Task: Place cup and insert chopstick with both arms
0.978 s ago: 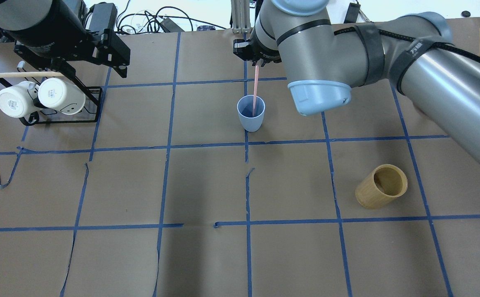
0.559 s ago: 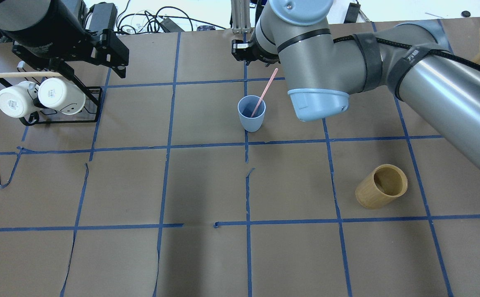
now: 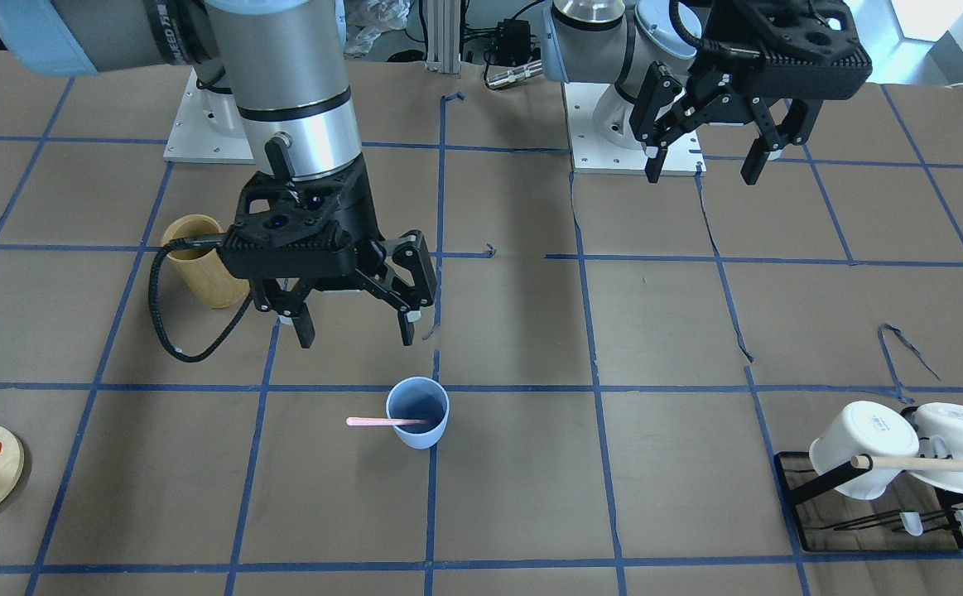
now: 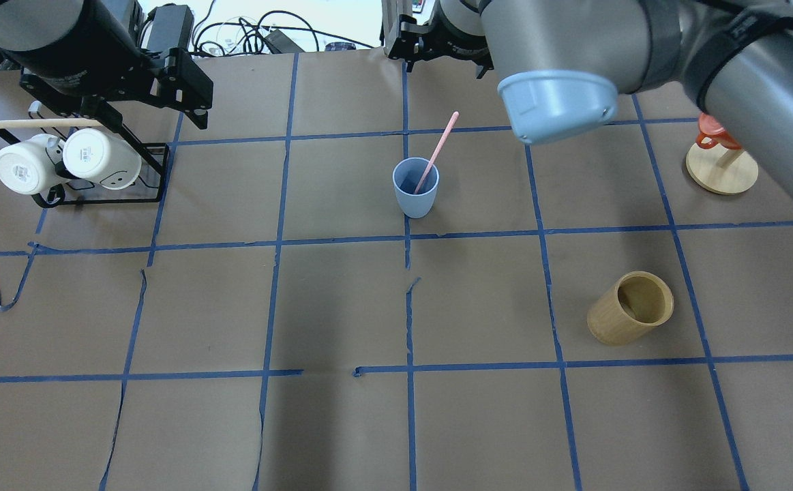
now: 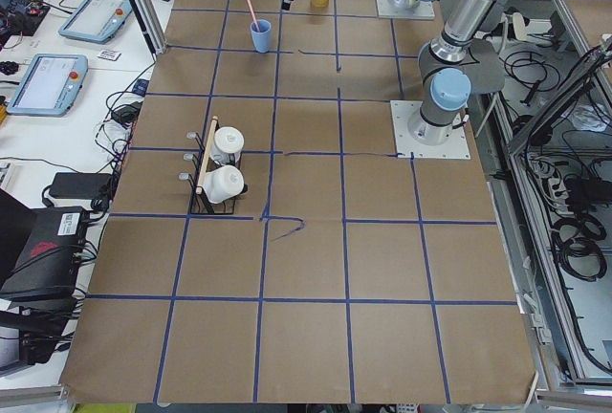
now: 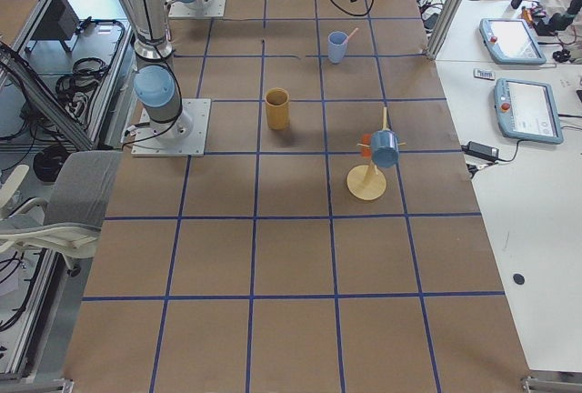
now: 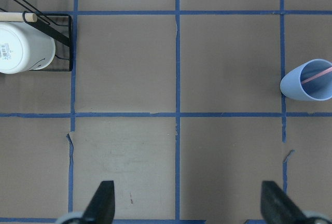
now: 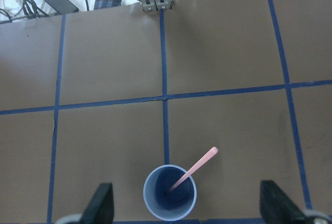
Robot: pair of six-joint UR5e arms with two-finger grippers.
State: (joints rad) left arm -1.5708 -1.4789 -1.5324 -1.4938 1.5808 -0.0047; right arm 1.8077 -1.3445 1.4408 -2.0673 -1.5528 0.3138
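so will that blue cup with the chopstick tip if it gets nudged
Probably fairly easily: the blue cup looks thin-walled and tapers toward its base, so likely light. The pink chopstick leans on its rim, sticking well out, so a push there might lever it over.

Bamboo tumbler (image 4: pixel 631 307) upright, alone. Black wire rack (image 4: pixel 110 201) holds two white mugs (image 4: pixel 99 158) under a wooden dowel (image 4: pixel 41 124). Round wooden stand (image 4: pixel 727 179) carries an orange cup (image 4: pixel 710 128).
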